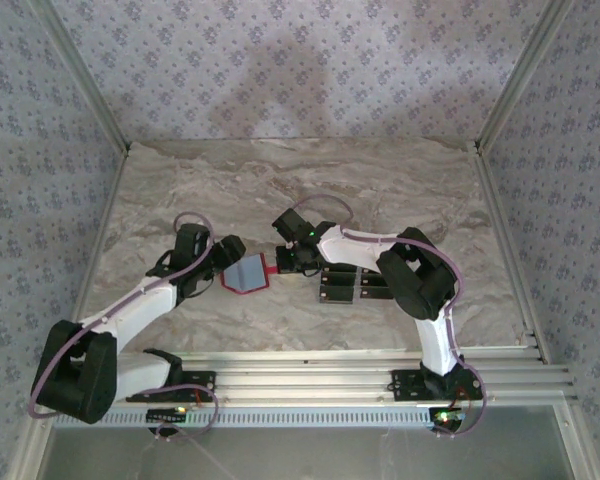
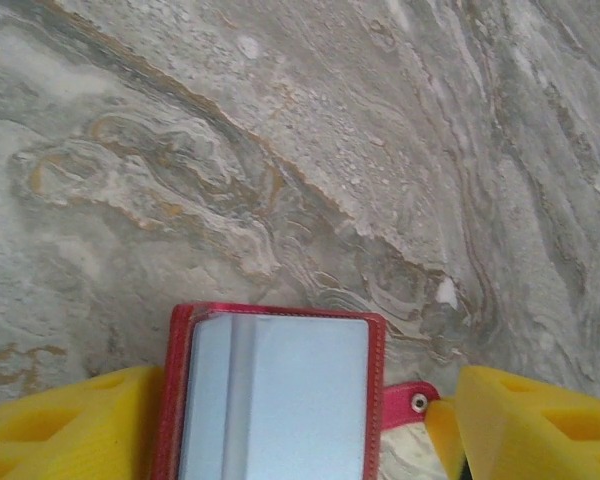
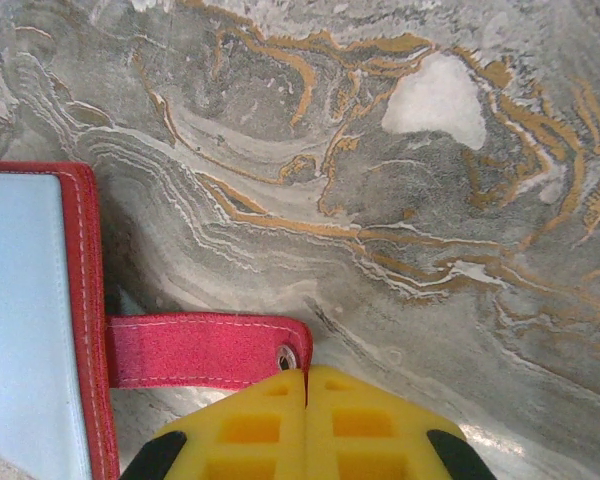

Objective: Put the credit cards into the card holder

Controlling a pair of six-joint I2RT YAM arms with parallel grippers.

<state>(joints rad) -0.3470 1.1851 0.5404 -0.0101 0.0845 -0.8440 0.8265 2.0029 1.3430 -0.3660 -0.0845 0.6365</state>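
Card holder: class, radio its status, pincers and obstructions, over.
Left pincer open, astride card holder. Right pincer shut on its tab. Holder lies open; credit cards in two neat columns beside it. No obstruction seen.

Stitched leathery card holder [image 2: 270, 400], marbled table [image 2: 280, 150]

Nothing legible anywhere: no text, label, brand or number. Plain pale blue lining inside the card holder [image 2: 280, 400], bare red stitched leather on its red tab [image 3: 200, 350], an unmarked metal snap [image 3: 287, 356] at the tab's end. Credit cards [image 1: 337, 290] too small from above to make out any print — just dark rectangles with a small light spot.
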